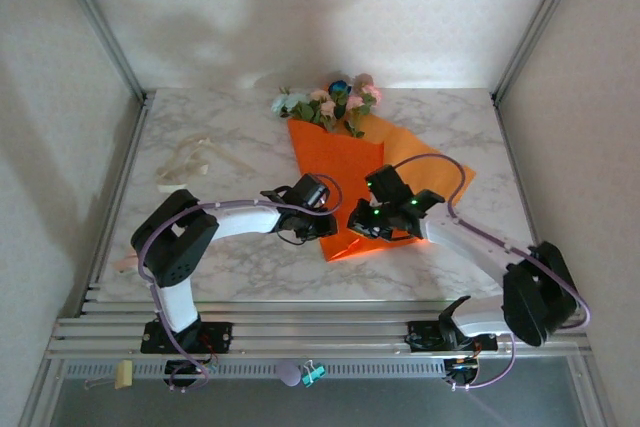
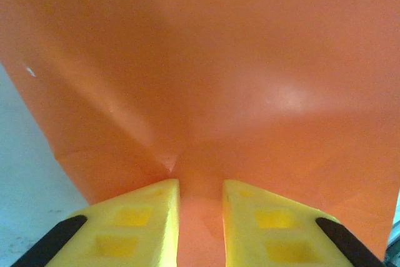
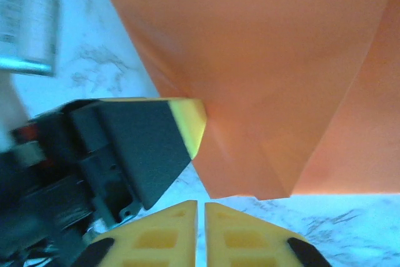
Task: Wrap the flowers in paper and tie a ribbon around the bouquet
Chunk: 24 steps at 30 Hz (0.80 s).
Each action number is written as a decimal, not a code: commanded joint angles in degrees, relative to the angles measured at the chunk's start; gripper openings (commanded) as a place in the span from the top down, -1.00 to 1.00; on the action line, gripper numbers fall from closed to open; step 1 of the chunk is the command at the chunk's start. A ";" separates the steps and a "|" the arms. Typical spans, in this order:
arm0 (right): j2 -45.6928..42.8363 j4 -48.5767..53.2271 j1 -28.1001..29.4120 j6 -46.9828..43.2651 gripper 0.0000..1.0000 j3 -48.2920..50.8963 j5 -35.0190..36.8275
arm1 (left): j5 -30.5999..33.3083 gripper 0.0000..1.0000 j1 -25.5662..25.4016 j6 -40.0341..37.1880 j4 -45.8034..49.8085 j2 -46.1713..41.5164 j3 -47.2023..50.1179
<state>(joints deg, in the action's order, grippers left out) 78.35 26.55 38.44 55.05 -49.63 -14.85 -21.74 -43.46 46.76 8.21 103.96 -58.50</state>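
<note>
The ribbon (image 1: 190, 162) lies loose on the table (image 1: 240, 257) at the far left, well apart from the paper and on the left arm's side. Nothing touches it.

Next comes the left gripper (image 1: 320, 219). Its wrist view shows the two yellow fingers (image 2: 144, 217) drawn in on a fold of the orange paper (image 2: 219, 60), which fills the narrow gap between them. It has hold of the wrap near the bottom, on the left edge.

The paper (image 1: 340, 162) is partly folded into a cone. Its long axis runs away from the arms, with the pointed end nearest them and the flowers (image 1: 330, 102) poking out at the far end by the back wall. A looser flap spreads out to the right.

The right gripper (image 1: 362, 229) sits just beside the point of the cone. In its wrist view the fingers (image 3: 165, 229) are almost touching and hold nothing. The paper's bottom corner (image 3: 269, 173) lies just ahead and a little to the right, and the left gripper's fingertip (image 3: 187, 120) presses at the edge on the left.

The next move probably belongs to the right arm, which is nearer the open flap. It would need to part its fingers and reach forward and right.
</note>
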 commanded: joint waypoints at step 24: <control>13.14 0.14 -3.00 10.67 0.80 10.71 2.47 | 2.09 0.29 -4.54 4.48 4.33 -12.04 5.68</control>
<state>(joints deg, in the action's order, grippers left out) 88.27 21.87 35.81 67.05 -42.17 -17.04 -23.62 -47.00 50.96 6.81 95.29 -54.24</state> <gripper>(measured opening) 0.099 0.338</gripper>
